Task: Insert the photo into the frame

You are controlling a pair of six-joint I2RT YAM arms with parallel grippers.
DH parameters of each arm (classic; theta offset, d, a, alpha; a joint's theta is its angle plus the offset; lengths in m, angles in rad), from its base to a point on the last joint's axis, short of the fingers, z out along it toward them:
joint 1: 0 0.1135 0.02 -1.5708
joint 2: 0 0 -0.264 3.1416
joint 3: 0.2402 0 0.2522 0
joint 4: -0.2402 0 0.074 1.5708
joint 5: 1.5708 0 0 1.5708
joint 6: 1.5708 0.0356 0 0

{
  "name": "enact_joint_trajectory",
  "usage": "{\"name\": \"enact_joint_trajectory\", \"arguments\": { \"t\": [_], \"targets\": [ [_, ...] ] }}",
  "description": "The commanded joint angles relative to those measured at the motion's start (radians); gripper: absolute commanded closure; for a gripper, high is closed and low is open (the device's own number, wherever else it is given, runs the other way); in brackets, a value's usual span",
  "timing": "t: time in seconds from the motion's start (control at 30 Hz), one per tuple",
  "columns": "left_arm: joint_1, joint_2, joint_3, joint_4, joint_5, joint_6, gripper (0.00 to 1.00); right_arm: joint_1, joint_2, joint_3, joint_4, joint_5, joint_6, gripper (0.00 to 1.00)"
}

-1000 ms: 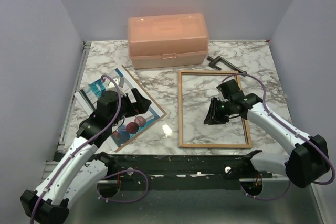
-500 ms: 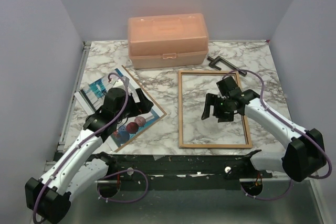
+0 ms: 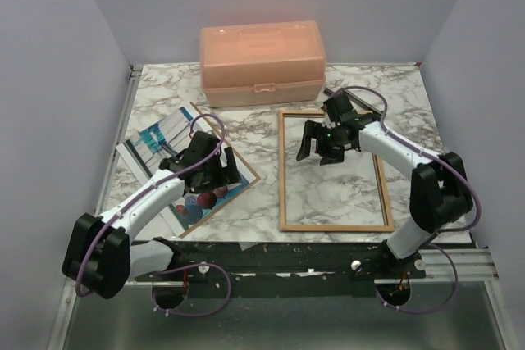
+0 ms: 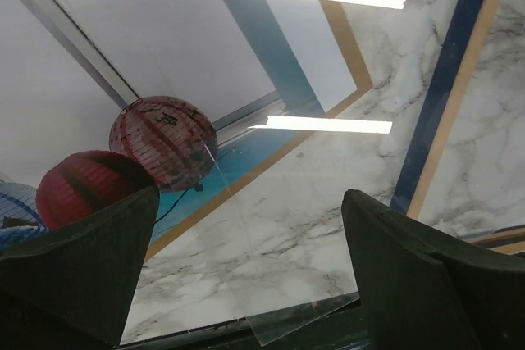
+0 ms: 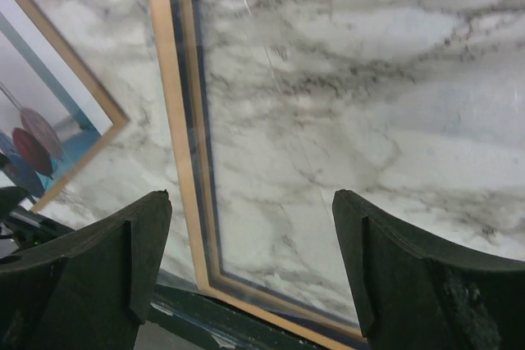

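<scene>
Within the last second the right end effector (image 3: pixel 316 149) has let its jaws spring apart and has travelled from the middle of the frame (image 3: pixel 282 171) to its far left corner region, where it now hangs wide open and empty over the opening, gripping nothing. The left end effector (image 3: pixel 213 171) has meanwhile come down lower over the photo (image 3: pixel 157 140) and hovers, jaws fully spread and also empty, just above its near right part, close to the balloons. As I read it, the frame has been released and left lying flat, and the work now passes to the photo, which has yet to be picked up; the insertion itself is not begun. The photo lies face up on the left of the counter (image 3: pixel 254 133), turned at an angle and well apart from the frame, resting on a brown backing board (image 3: pixel 248 165) whose edge shows along its right side. Its surface is glossy enough to mirror the ceiling lights in the left wrist view, with white columns, teal water and red and blue balloons in the print. The frame lies with tan wood upward and a navy inner edge showing, marble visible through its opening, in front of the peach box (image 3: pixel 261 63)
</scene>
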Motion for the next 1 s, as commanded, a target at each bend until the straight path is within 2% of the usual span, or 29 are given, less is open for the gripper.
{"name": "enact_joint_trajectory", "arguments": {
  "t": [0.0,0.23,0.37,0.63,0.83,0.97],
  "targets": [
    [0.019,0.053,-0.001,-0.017,0.039,-0.025,0.03,-0.033,0.116,0.114,0.048,-0.092,-0.048,0.12],
    [0.041,0.127,-0.030,0.015,0.068,-0.030,0.07,-0.064,0.346,0.264,0.061,-0.187,-0.121,0.14],
    [0.045,0.158,-0.045,0.056,0.082,-0.035,0.10,-0.066,0.435,0.280,0.106,-0.290,-0.153,0.19],
    [0.045,0.216,-0.062,0.120,0.115,-0.034,0.15,-0.066,0.419,0.169,0.281,-0.557,-0.096,0.44],
    [0.045,0.231,-0.061,0.132,0.126,-0.033,0.17,-0.066,0.368,0.106,0.302,-0.571,-0.081,0.73],
    [0.045,0.208,-0.063,0.124,0.121,-0.031,0.17,-0.066,0.287,0.038,0.322,-0.552,-0.062,0.85]
  ]
}}
